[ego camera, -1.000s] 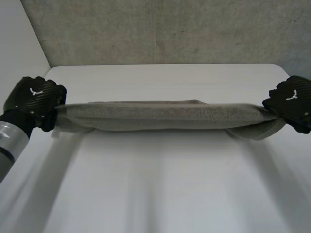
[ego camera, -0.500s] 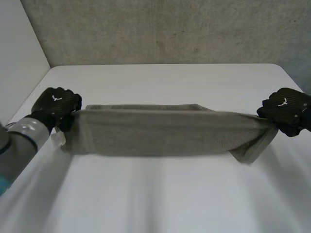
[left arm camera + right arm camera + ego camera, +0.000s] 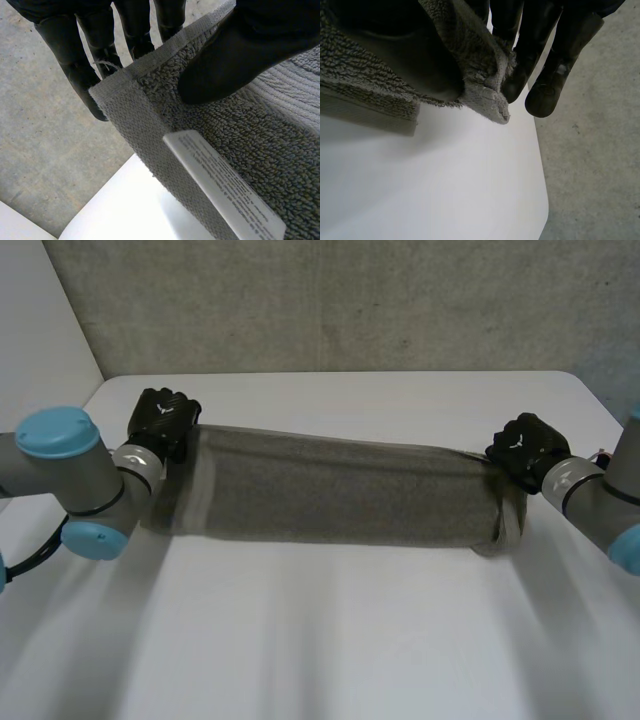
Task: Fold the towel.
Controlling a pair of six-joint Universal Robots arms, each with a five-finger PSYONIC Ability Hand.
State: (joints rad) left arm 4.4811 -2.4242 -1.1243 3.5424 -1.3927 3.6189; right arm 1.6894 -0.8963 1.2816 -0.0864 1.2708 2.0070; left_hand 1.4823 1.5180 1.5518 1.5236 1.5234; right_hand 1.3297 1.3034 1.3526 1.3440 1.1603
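On the white worktop [image 3: 330,640] the grey towel [image 3: 340,495] is now laid out as a wide band across the middle, where a second ago it was held up as a thin strip nearer the front. Its two end corners have been carried toward the back by the left hand [image 3: 165,420] and the right hand [image 3: 525,448]. Each corner is pinched tight between thumb and fingers [image 3: 65,55], and a white label [image 3: 225,190] is seen by the left corner. The fold looks almost laid down, so letting go is likely all that is left.
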